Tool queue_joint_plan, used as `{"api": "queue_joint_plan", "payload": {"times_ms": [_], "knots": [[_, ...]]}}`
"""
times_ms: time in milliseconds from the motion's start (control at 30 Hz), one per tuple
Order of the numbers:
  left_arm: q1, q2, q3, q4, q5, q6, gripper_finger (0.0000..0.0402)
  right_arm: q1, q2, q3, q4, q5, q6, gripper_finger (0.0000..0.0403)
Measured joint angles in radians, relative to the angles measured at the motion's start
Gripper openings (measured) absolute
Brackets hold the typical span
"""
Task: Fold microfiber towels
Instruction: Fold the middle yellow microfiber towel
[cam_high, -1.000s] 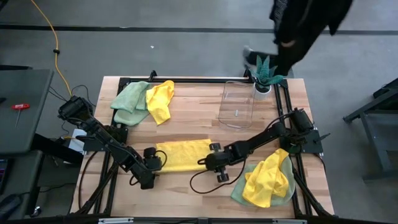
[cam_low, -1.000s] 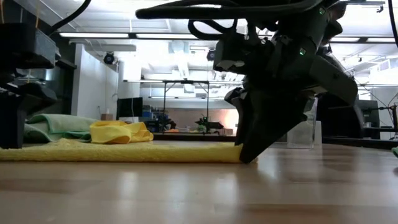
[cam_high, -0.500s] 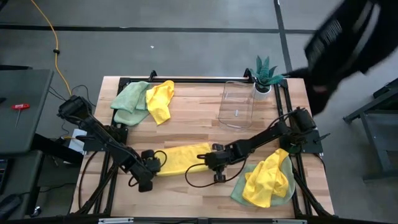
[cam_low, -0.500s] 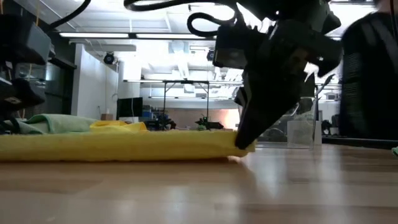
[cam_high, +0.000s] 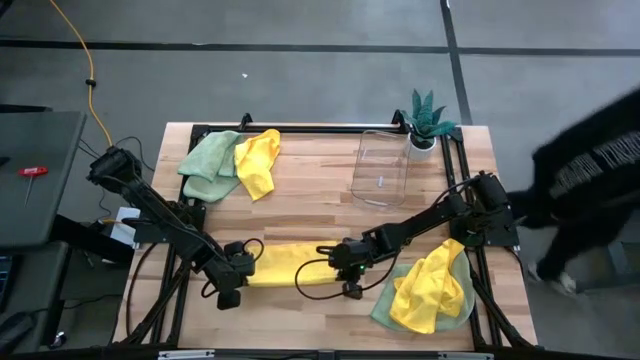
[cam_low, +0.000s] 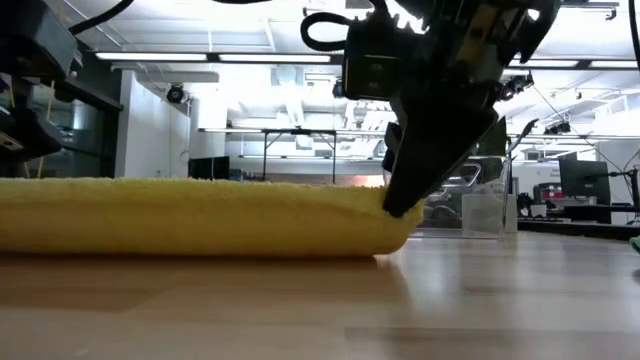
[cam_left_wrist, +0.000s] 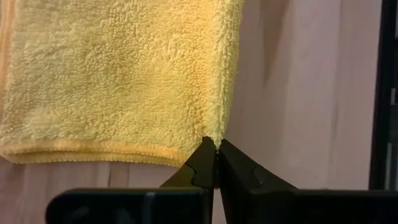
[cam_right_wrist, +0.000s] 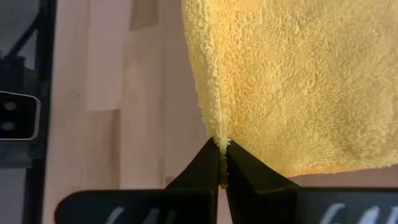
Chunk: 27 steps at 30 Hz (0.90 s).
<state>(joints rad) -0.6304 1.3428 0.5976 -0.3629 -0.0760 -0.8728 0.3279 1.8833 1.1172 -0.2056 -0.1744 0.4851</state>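
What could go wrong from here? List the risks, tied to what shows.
1. Both the left gripper and right gripper are shut on only the very corners of the bright yellow microfiber towel; a tug could pull the thin pinch free.
2. The right gripper sits close to the yellow-and-green pile of cloths; a wide swing might snag it.
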Motion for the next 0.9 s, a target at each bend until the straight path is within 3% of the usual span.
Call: {"api": "queue_joint_plan", "payload": {"times_ms": [133, 367, 667, 900], "knots": [[0.000, 0.000, 0.000, 0.014, 0.022, -0.025, 0.0001, 0.000, 0.000, 0.000, 0.009, -0.028, 0.046, 0.0001], [0.001, -0.029, 0.002, 0.018, 0.100, -0.093, 0.0001, -0.032, -0.014, 0.001, 0.063, -0.175, 0.135, 0.0000], [0.062, -0.116, 0.000, -0.113, 0.039, -0.159, 0.0000, -0.119, -0.045, -0.001, 0.025, -0.174, 0.261, 0.0000], [0.124, -0.118, 0.000, -0.207, -0.026, -0.172, 0.0000, -0.151, -0.045, -0.001, -0.008, -0.087, 0.303, 0.0000]]}}
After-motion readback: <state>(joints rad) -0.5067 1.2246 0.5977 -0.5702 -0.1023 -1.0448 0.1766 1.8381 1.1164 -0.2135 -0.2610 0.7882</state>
